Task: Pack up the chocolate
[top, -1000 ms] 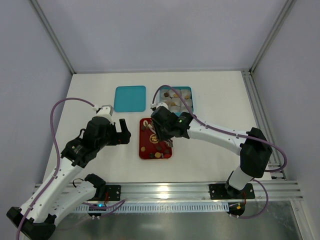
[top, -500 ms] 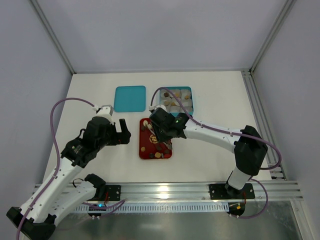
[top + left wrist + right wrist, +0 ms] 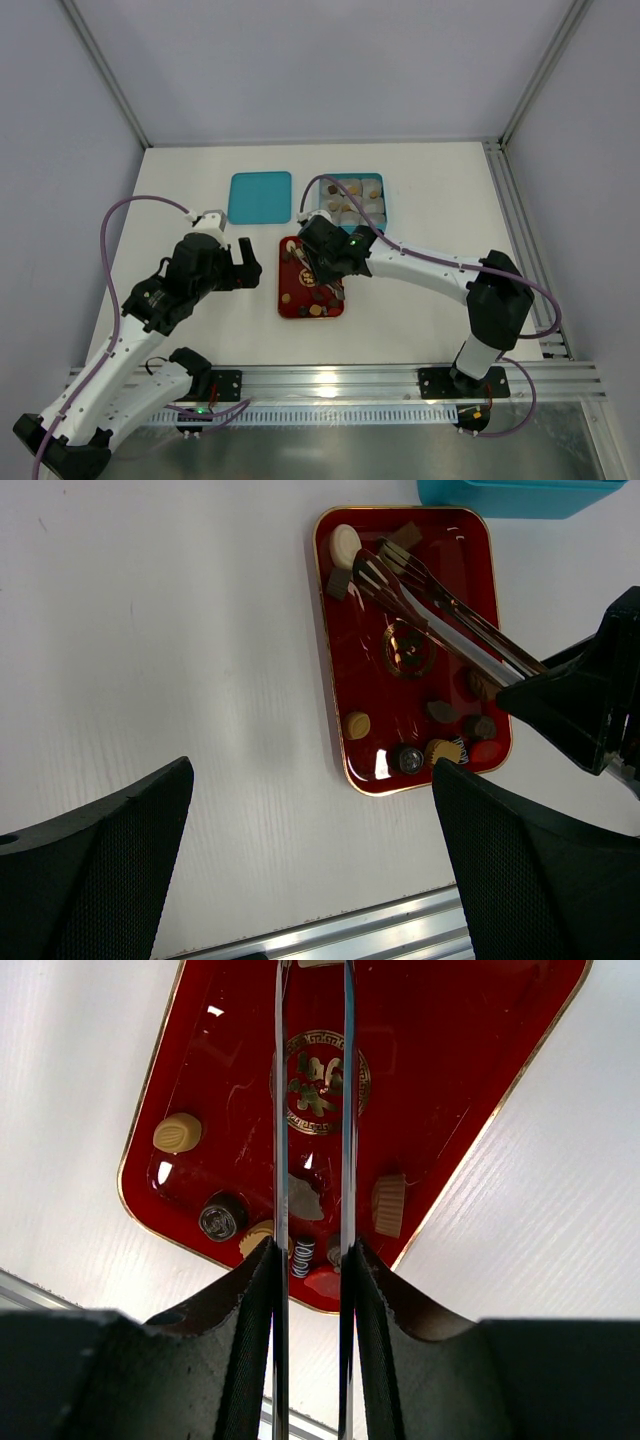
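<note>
The red tray (image 3: 284, 300) holds several small chocolate pieces, cream, light brown and dark. My right gripper (image 3: 326, 266) is shut on metal tongs (image 3: 440, 610) and holds them over the tray (image 3: 455, 570). The tong tips stand apart beside a cream round piece (image 3: 345, 545) and a dark square piece (image 3: 338, 583) at the tray's far end. In the right wrist view my gripper (image 3: 310, 1250) clamps both tong arms (image 3: 280, 1110), with a light brown oval piece (image 3: 177, 1132) and a dark round piece (image 3: 222, 1217) below. My left gripper (image 3: 245, 266) is open and empty, left of the tray.
A teal box (image 3: 380, 180) with pale paper cups, some holding chocolate, stands just behind the tray. Its teal lid (image 3: 260, 197) lies to the left of it. The aluminium rail runs along the near table edge (image 3: 330, 935).
My right gripper with the tongs has barely moved over the tray. The left arm has not moved.
</note>
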Robot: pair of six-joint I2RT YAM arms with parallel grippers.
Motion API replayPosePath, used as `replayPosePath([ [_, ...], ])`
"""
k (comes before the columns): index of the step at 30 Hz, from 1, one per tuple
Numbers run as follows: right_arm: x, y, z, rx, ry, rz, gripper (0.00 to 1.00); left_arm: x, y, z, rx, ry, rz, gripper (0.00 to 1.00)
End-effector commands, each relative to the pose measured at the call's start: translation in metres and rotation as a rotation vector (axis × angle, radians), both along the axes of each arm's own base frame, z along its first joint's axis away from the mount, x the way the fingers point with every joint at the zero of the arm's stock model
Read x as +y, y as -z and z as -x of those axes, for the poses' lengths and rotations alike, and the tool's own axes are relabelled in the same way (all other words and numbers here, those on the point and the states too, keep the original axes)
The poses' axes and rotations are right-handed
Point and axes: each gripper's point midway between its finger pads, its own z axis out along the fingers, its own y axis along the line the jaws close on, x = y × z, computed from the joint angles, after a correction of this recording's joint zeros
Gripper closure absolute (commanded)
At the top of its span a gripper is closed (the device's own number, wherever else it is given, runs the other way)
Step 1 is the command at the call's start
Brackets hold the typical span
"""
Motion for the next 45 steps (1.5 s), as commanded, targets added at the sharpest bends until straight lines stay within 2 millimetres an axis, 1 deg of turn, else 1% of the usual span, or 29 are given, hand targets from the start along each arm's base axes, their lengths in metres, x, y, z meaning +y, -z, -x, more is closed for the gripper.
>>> replayPosePath([
  [1, 0.015, -0.028, -0.009, -0.057, -0.007, -0.069, 0.69, 0.000, -0.005, -0.002, -0.024, -0.005, 0.003, 0.00],
  [9, 0.006, -0.054, -0.007, -0.094, 0.010, -0.102, 0.69, 0.000, -0.005, -0.002, -0.023, -0.004, 0.001, 0.00],
  [18, -0.005, -0.066, -0.003, -0.116, 0.028, -0.116, 0.69, 0.001, -0.005, -0.002, -0.025, -0.004, 0.002, 0.00],
  [23, -0.015, -0.074, -0.008, -0.133, 0.052, -0.120, 0.70, 0.000, -0.005, -0.002, -0.024, -0.005, 0.003, 0.00],
  [24, -0.016, -0.078, -0.009, -0.139, 0.055, -0.128, 0.70, 0.000, -0.004, -0.002, -0.023, -0.004, 0.001, 0.00],
  [28, -0.026, -0.092, -0.021, -0.163, 0.077, -0.140, 0.69, 0.000, -0.004, -0.002, -0.022, -0.005, 0.002, 0.00],
  [31, -0.041, -0.104, -0.037, -0.184, 0.117, -0.154, 0.69, 0.001, -0.004, -0.002, -0.023, -0.006, 0.002, 0.00],
  [32, -0.051, -0.106, -0.047, -0.185, 0.147, -0.157, 0.69, 0.001, -0.005, -0.002, -0.024, -0.005, 0.000, 0.00],
  [34, -0.062, -0.110, -0.057, -0.193, 0.176, -0.164, 0.69, 0.001, -0.005, -0.002, -0.024, -0.005, 0.000, 0.00],
  [35, -0.075, -0.109, -0.068, -0.196, 0.209, -0.158, 0.69, 0.001, -0.005, -0.002, -0.025, -0.004, 0.001, 0.00],
  [38, -0.094, -0.108, -0.083, -0.208, 0.255, -0.138, 0.69, 0.000, -0.005, -0.002, -0.025, -0.005, 0.004, 0.00],
  [39, -0.105, -0.107, -0.091, -0.211, 0.286, -0.129, 0.69, 0.000, -0.005, -0.003, -0.024, -0.005, 0.003, 0.00],
  [42, -0.118, -0.098, -0.102, -0.201, 0.322, -0.106, 0.69, 0.000, -0.004, -0.002, -0.022, -0.004, 0.000, 0.00],
  [43, -0.126, -0.097, -0.109, -0.203, 0.345, -0.105, 0.69, 0.000, -0.005, -0.002, -0.024, -0.004, 0.004, 0.00],
  [45, -0.132, -0.088, -0.116, -0.188, 0.364, -0.093, 0.69, 0.000, -0.004, -0.002, -0.022, -0.002, 0.003, 0.00],
])
